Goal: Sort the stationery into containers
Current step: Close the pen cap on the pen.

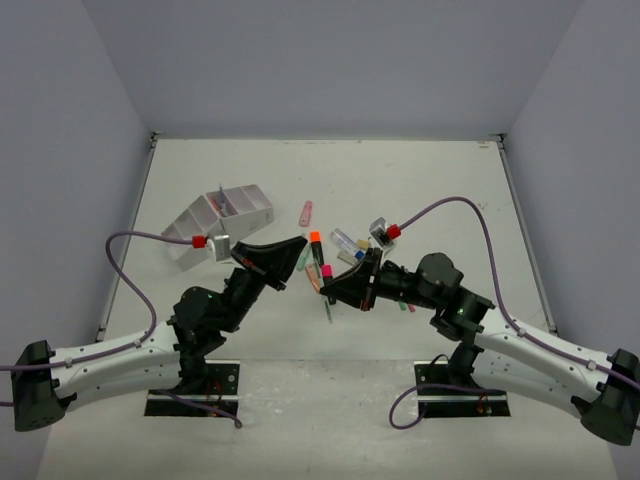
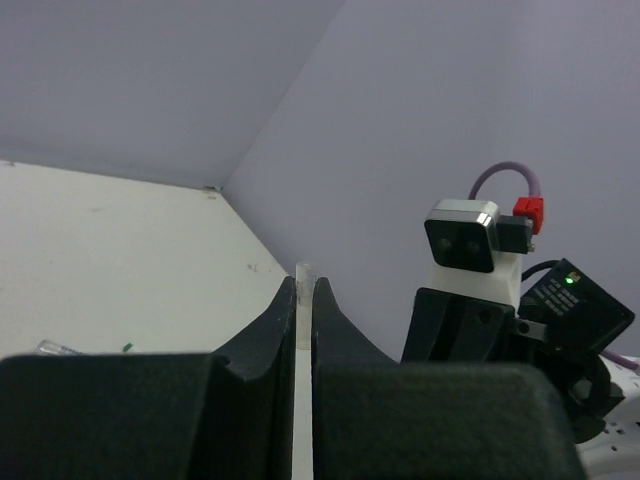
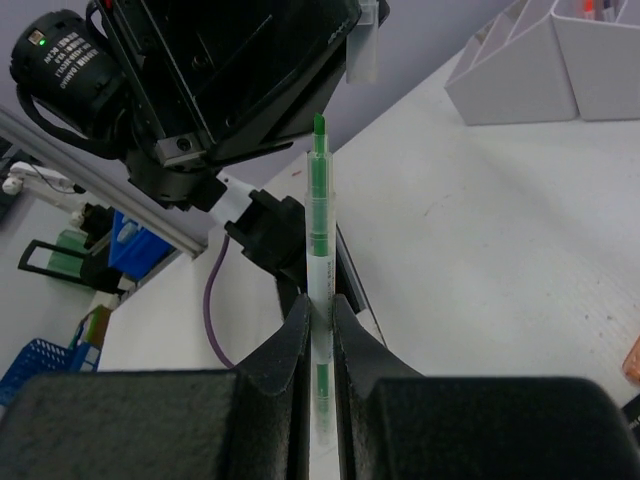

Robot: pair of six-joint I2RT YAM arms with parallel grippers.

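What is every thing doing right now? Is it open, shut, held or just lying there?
left gripper: shut on the clear cap.
right gripper: shut on the green pen.
green pen: uncapped, bare tip pointing at the left gripper.
clear cap: off the pen, apart from its tip.
white tray: upright on the table, a few pens in one compartment.
pink marker: lying loose on the table, outside the tray.

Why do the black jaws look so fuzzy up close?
Left wrist view: the left gripper is close to the lens, its jaws dark and soft around the clear cap. Right wrist view: the green pen is sharp, the far background fuzzy. Top view: even light, faint shadows.
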